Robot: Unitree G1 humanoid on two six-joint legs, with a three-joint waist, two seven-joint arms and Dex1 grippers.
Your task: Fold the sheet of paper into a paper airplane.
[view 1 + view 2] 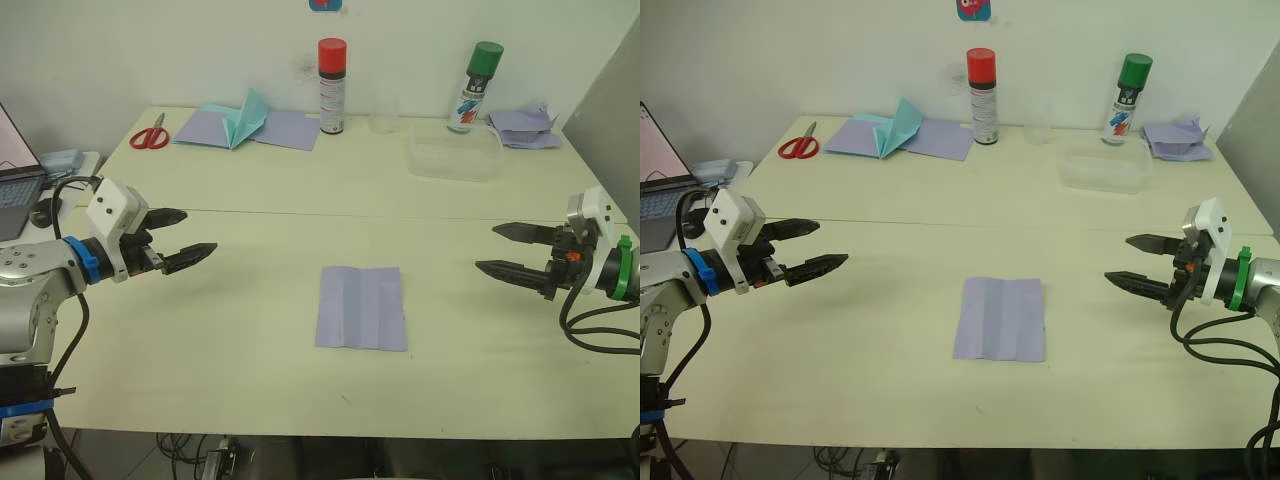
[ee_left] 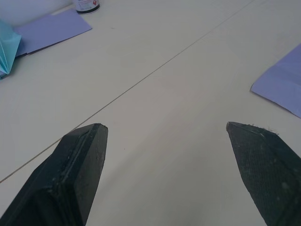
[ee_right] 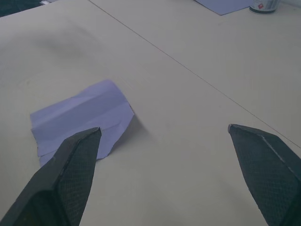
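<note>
The lavender sheet of paper (image 1: 362, 307) lies flat on the table's near middle, with lengthwise creases showing. My left gripper (image 1: 190, 235) hovers well to its left, open, fingers pointing toward the centre with nothing between them. My right gripper (image 1: 503, 250) hovers to the sheet's right, also open and empty. In the right wrist view the sheet of paper (image 3: 82, 117) lies ahead of the fingers, one edge lifted slightly. A corner of the sheet of paper (image 2: 282, 84) shows in the left wrist view. A teal paper airplane is in view at the back left.
At the back stand a red-capped spray can (image 1: 332, 86), a green-capped can (image 1: 474, 86), a clear plastic tub (image 1: 455, 151), red scissors (image 1: 150, 134), a teal paper airplane on flat lavender sheets (image 1: 245, 122) and crumpled lavender scraps (image 1: 525, 126). A laptop (image 1: 15, 175) sits far left.
</note>
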